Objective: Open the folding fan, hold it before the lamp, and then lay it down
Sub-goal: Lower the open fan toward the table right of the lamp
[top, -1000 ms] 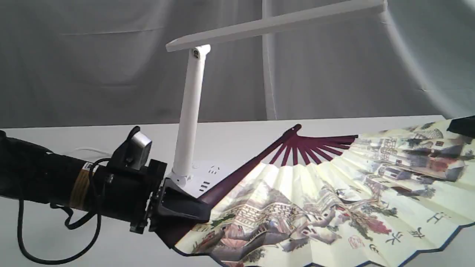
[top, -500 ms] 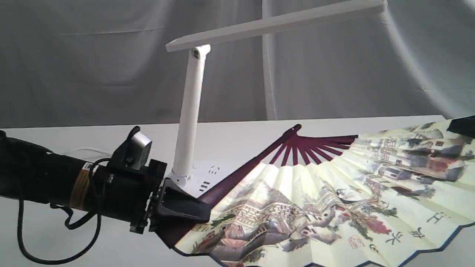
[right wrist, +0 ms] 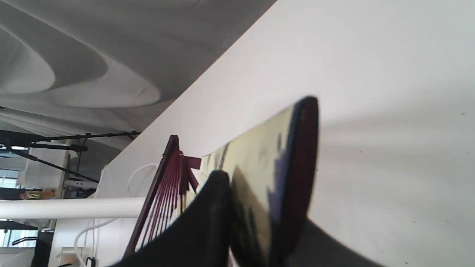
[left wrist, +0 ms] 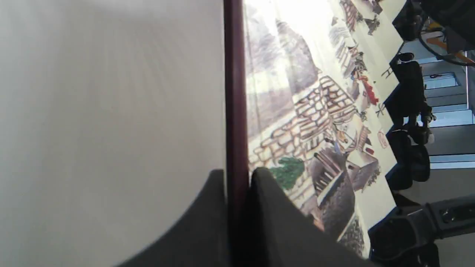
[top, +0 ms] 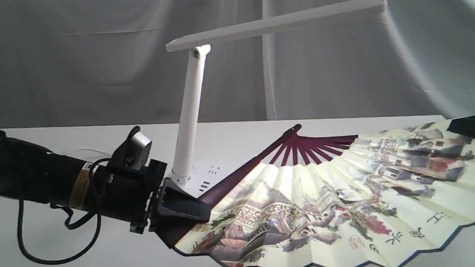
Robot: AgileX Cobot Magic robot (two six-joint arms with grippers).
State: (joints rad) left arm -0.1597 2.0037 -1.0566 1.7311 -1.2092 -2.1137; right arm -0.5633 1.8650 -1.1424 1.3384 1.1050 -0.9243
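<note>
Between the left gripper [left wrist: 237,174] and right gripper [right wrist: 259,207], each clamped tight on an outer rib [left wrist: 233,92], the folding fan [top: 334,193] should be held evenly spread before the lamp [top: 189,111].

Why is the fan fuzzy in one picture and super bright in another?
Right wrist view: the fan is very near, so its edge looks out of focus. Left wrist view: light washes part of the paper white. Exterior view: the fan looks sharp.
</note>
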